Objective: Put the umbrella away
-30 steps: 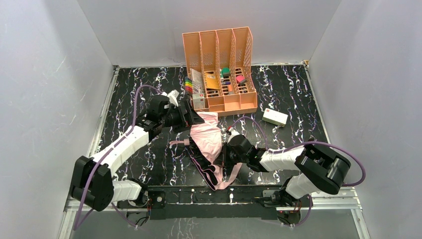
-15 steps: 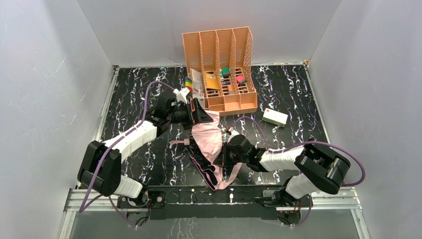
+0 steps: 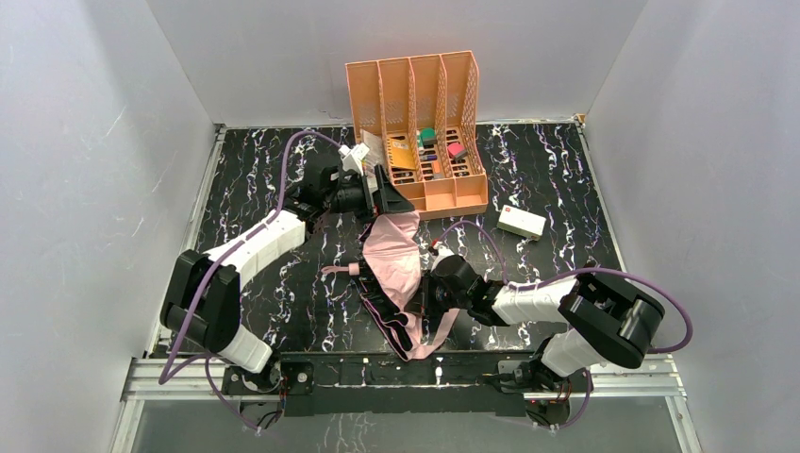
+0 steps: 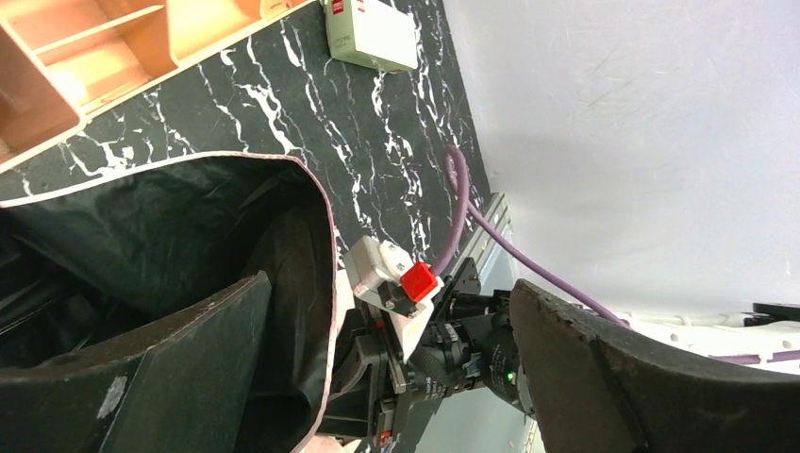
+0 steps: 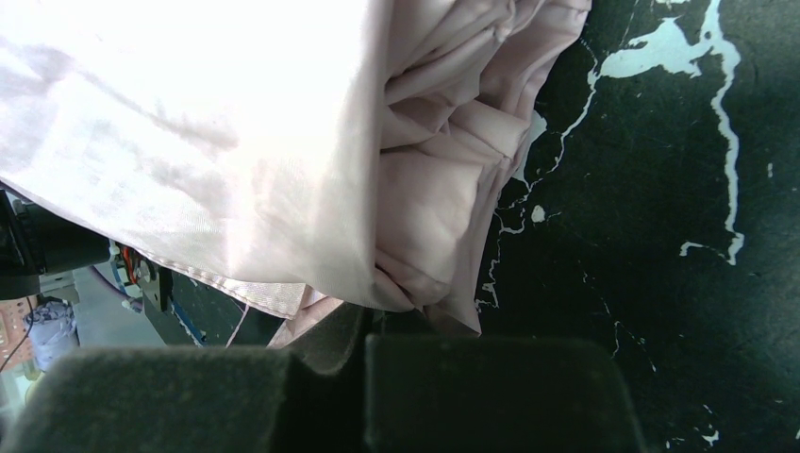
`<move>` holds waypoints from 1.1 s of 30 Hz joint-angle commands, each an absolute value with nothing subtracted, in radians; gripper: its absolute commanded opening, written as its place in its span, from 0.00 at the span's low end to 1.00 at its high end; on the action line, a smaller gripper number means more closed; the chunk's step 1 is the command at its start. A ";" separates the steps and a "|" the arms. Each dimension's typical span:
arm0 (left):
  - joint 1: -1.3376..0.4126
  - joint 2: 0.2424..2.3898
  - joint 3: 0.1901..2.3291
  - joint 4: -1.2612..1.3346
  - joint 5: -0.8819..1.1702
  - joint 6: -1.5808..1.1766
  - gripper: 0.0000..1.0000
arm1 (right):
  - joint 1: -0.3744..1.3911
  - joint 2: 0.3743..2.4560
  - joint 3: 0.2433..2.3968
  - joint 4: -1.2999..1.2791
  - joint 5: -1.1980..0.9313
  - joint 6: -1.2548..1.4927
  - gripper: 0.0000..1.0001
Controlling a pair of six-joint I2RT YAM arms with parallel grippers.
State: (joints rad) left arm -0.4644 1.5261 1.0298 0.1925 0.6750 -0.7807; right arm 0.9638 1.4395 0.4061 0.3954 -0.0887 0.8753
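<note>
The umbrella (image 3: 394, 264) lies half folded on the black marble table between the arms, pale pink side up, black folds toward the front, pink strap (image 3: 338, 270) sticking out left. My right gripper (image 3: 426, 294) is at its right edge, shut on a bunch of the pink fabric (image 5: 236, 142); the shut fingers (image 5: 491, 396) fill the bottom of the right wrist view. My left gripper (image 3: 394, 201) hovers over the umbrella's far end, jaws wide open and empty. The left wrist view shows the black underside (image 4: 141, 226) between and beyond its fingers (image 4: 160, 368).
The orange desk organiser (image 3: 459, 75) with several small coloured items stands at the back centre, just behind my left gripper; its corner shows in the left wrist view (image 4: 94, 47). A small white box (image 3: 521, 221) lies right of it, also visible in the left wrist view (image 4: 373, 33). Grey walls enclose the table.
My left arm has stretched toward the far right, carrying its gripper from the umbrella's upper left edge toward the organiser. The right arm and the umbrella have stayed put.
</note>
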 commanded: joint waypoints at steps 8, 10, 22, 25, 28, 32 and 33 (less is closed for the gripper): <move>-0.469 1.547 1.127 -0.066 0.647 -0.615 0.92 | 0.965 1.503 0.383 0.202 -0.036 0.822 0.00; -0.469 1.568 1.150 -0.105 0.632 -0.585 0.90 | 0.964 1.503 0.385 0.202 -0.037 0.820 0.00; -0.516 1.853 1.603 -0.579 0.564 -0.210 0.80 | 0.964 1.490 0.375 0.202 -0.033 0.826 0.00; -0.543 1.912 1.696 -0.678 0.543 -0.138 0.77 | 0.964 1.489 0.376 0.202 -0.032 0.826 0.00; -0.571 1.957 1.751 -0.742 0.510 -0.101 0.73 | 0.964 1.489 0.378 0.200 -0.033 0.823 0.00; -0.610 1.976 1.772 -0.771 0.436 -0.077 0.71 | 0.965 1.489 0.375 0.201 -0.035 0.823 0.00; -0.616 1.981 1.778 -0.781 0.415 -0.072 0.69 | 0.965 1.489 0.374 0.202 -0.036 0.824 0.00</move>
State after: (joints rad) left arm -0.5865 1.9808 1.7294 -0.6643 0.4931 -0.1329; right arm 0.9638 1.4475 0.4152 0.3927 -0.0933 0.8753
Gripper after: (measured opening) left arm 0.715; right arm 0.011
